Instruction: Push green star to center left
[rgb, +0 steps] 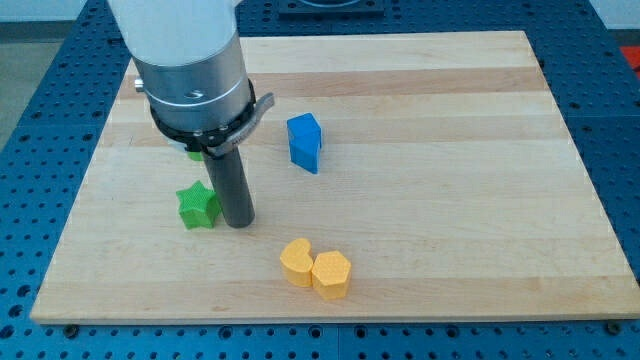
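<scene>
The green star (198, 205) lies on the wooden board (450, 200) at the view's lower left. My tip (239, 222) stands on the board right beside the star, on its right side, touching or nearly touching it. The rod rises from there to the arm's grey body (192, 80) at the view's top left. A second green block (195, 154) shows only as a small edge under the arm's body, above the star; its shape is hidden.
A blue block (305, 142) stands right of the rod, toward the board's middle. A yellow heart (296, 262) and a yellow hexagon (331, 274) sit touching each other near the board's bottom edge, below and right of my tip.
</scene>
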